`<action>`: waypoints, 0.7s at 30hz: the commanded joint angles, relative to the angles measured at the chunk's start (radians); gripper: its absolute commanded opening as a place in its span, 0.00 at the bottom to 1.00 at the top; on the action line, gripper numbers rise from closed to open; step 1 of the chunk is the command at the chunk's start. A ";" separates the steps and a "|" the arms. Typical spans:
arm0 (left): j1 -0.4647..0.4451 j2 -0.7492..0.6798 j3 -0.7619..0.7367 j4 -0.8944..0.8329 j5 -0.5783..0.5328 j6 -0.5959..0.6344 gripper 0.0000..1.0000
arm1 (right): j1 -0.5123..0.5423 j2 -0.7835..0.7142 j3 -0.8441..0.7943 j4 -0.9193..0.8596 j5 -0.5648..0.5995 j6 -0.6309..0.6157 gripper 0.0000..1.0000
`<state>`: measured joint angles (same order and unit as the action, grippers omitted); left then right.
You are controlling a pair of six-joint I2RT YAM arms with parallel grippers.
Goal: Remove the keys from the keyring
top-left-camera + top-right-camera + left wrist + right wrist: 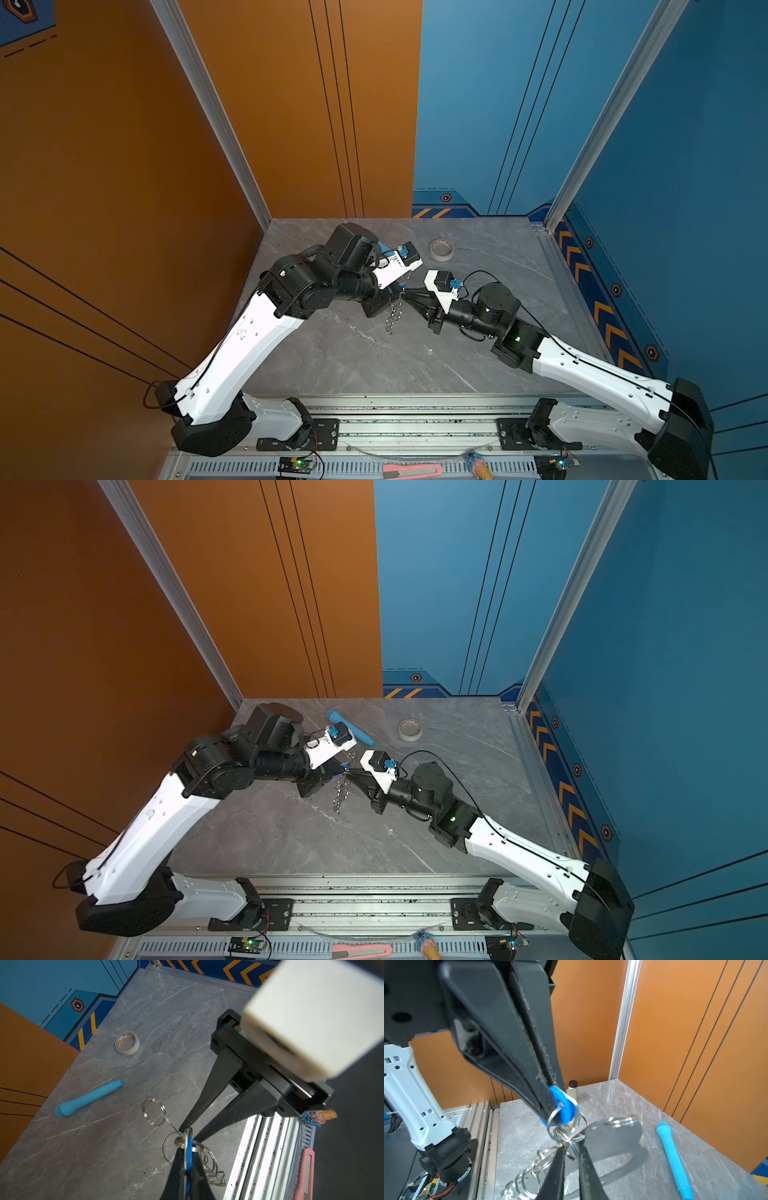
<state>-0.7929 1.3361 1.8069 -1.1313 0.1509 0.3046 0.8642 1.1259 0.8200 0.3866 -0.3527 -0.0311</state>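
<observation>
While the blue-tagged key (pixel 564 1105) hangs linked by wire rings (pixel 564 1134) to the keyring plate (pixel 612 1138) above the table (pixel 654 1167), we judge nothing freed: our left gripper (pixel 557 1110) clamps it, and the right gripper (pixel 571 1153) stands slightly parted around the rings.

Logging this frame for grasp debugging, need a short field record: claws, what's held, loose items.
left claw: shut on blue tag, held above table
right claw: tips slightly apart at the ring cluster
ring chain: trails down from the cluster
metal plate: beside the cluster, split ring through its edge
loose on table: tape roll, blue tube
</observation>
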 commanded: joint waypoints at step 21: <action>0.049 -0.024 0.017 0.016 0.022 0.033 0.00 | -0.033 0.005 0.082 -0.031 -0.181 0.019 0.01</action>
<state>-0.7513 1.3289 1.8069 -1.1305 0.1860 0.3286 0.8299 1.1419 0.8692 0.3740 -0.4953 -0.0002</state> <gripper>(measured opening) 0.066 0.047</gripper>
